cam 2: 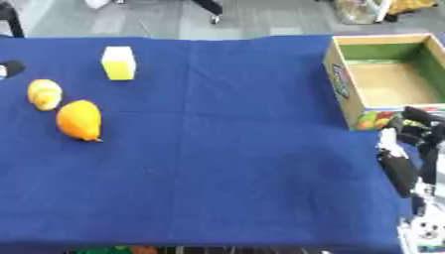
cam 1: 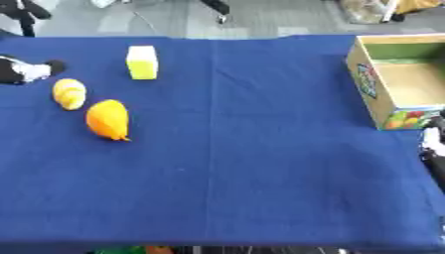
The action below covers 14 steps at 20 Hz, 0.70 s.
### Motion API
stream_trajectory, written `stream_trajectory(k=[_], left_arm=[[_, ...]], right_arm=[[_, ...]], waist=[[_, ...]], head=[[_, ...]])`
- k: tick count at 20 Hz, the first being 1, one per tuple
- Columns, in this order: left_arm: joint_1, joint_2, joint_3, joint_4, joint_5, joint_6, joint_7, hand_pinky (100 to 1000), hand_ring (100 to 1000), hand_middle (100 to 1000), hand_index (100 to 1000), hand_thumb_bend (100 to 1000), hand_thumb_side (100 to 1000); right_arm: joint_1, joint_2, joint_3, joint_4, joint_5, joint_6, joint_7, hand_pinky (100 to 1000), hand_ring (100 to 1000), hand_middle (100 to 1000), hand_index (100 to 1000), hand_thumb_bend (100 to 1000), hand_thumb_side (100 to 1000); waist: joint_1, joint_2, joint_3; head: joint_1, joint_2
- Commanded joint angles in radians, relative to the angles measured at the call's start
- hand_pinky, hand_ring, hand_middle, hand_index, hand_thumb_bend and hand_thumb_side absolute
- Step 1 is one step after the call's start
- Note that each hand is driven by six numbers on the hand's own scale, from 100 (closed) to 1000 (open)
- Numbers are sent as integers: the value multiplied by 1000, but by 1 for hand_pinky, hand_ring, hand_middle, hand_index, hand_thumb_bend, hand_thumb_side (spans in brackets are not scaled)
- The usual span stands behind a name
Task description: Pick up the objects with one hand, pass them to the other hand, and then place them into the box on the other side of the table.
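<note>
We see 3 things on the blue cloth (cam 1: 260, 163) at left: a yellow block (cam 1: 142, 62), a pale yellow fruit (cam 1: 69, 94) and an orange fruit (cam 1: 108, 119) beside it. The box (cam 2: 382, 79) stands far right. Our left hand (cam 1: 26, 70) hovers near the pale fruit, its fingers unclear; our right hand (cam 2: 402, 166) hovers by the box, holding nothing.

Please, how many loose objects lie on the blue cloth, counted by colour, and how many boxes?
Yellow block: 1
Yellow rounded object: 1
Orange rounded object: 1
Open box, nothing visible inside: 1
Total: 4
</note>
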<state>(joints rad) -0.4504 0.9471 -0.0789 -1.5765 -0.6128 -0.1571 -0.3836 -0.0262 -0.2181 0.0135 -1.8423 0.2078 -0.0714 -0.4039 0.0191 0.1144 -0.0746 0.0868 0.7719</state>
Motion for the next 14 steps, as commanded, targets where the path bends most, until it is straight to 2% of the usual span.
stream_trajectory(k=[1, 6, 14], left_arm=[[-57, 39, -64, 46, -111, -23, -83, 774, 726, 722, 826, 595, 534], [-144, -9, -136, 128, -175, -60, -151, 775, 733, 729, 834, 599, 525], [-198, -71, -175, 249, -191, -109, -213, 768, 718, 713, 822, 559, 501]], right_arm=[[-6, -24, 3, -9, 4, -2, 4, 669, 657, 696, 755, 100, 353], [-5, -24, 5, -8, 3, -3, 7, 669, 657, 696, 754, 100, 354], [-4, -23, 5, -8, 2, -3, 7, 669, 656, 695, 754, 100, 354]], waist=[[14, -31, -3], [15, -33, -6], [14, -31, -9]], head=[[4, -2], [4, -2], [2, -2]])
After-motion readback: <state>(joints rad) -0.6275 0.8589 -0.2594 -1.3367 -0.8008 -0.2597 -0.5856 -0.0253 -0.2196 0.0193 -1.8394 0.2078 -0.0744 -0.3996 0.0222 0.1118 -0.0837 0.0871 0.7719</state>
